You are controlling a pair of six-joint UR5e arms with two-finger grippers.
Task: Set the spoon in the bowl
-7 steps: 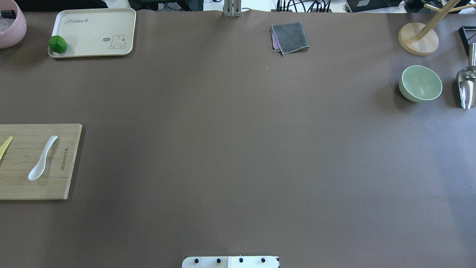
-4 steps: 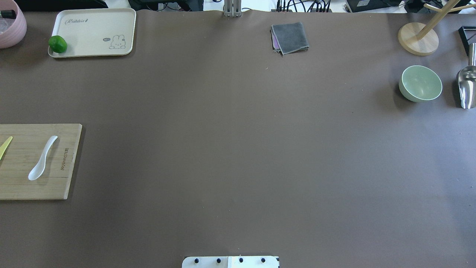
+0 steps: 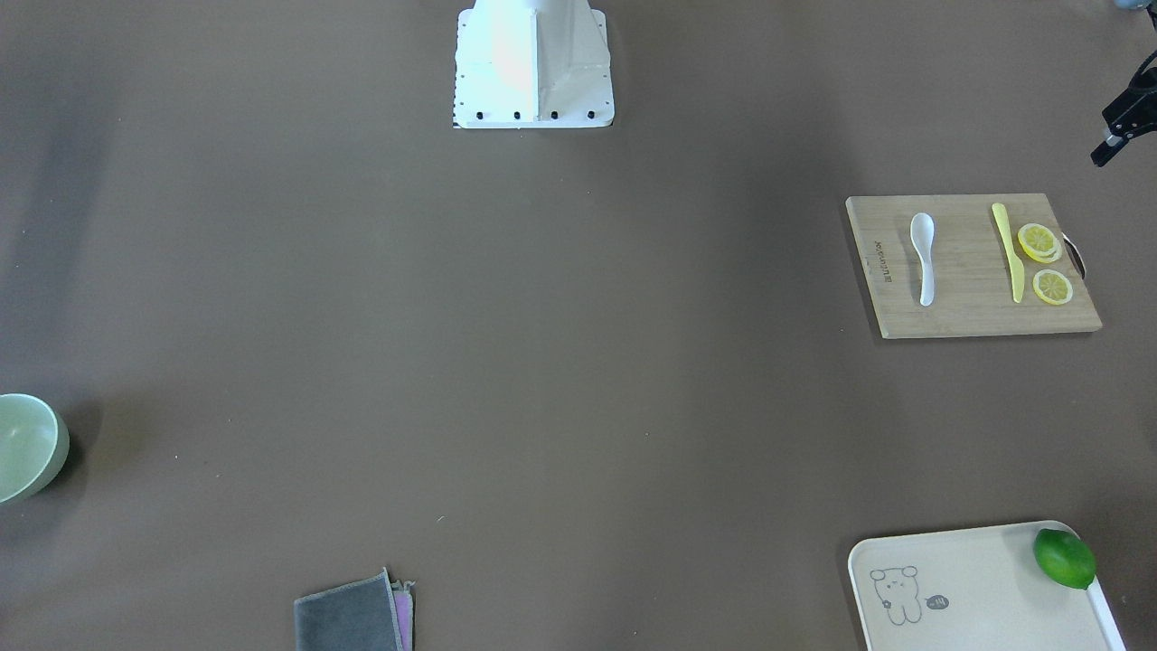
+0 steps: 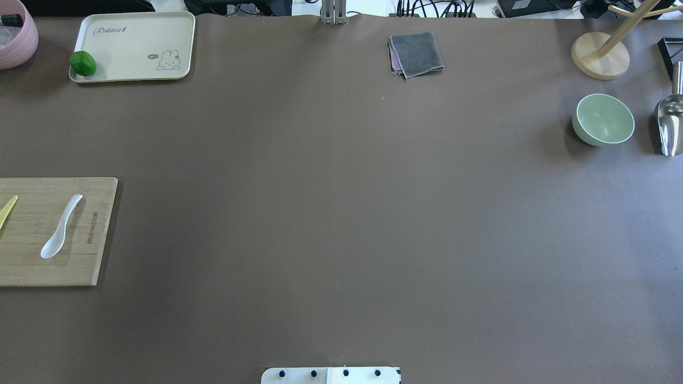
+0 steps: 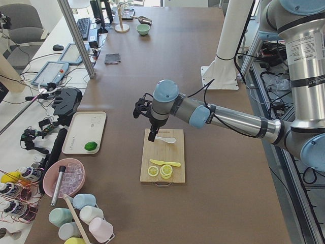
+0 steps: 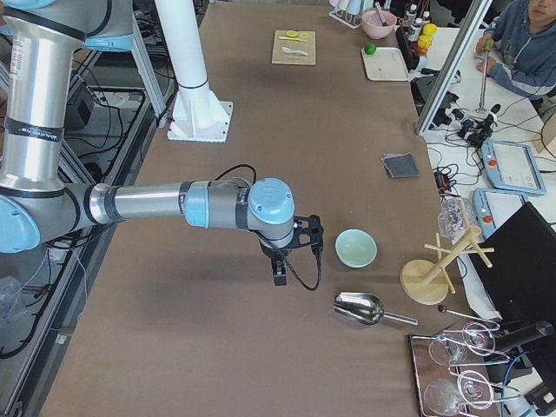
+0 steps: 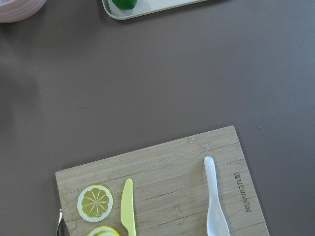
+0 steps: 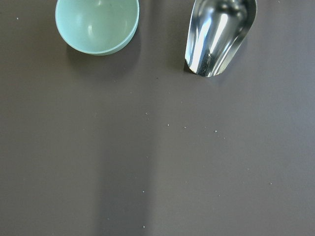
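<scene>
- White glossy spoon lies flat on a bamboo cutting board at the robot's left end of the table. Its scoop points toward the robot and its handle points away.
- On the same board, apart from the spoon, are a slim yellow knife and lemon slices. The slices sit just beyond the knife, toward the table's end.
- Pale green bowl stands upright at the far right end, well apart from the spoon, with nothing in it.
- Left gripper hangs in the air near the board and is not touching the spoon. Only a sliver of it shows at the edge of the front-facing view, so I cannot tell how its jaws stand. Its wrist camera looks down on the board, with the spoon at the lower edge.
- Right gripper hangs near the bowl on the robot's side, apart from it. It shows only in the right side view, so I cannot tell how its jaws stand.
- Steel scoop lies just beside the bowl, toward the table's right end.
- Round wooden stand base sits beyond the bowl.
- Folded grey cloth lies near the far edge.
- Cream tray sits at the far left corner, with a green lime on its rim corner.
- Pink bowl stands next to the tray.
</scene>
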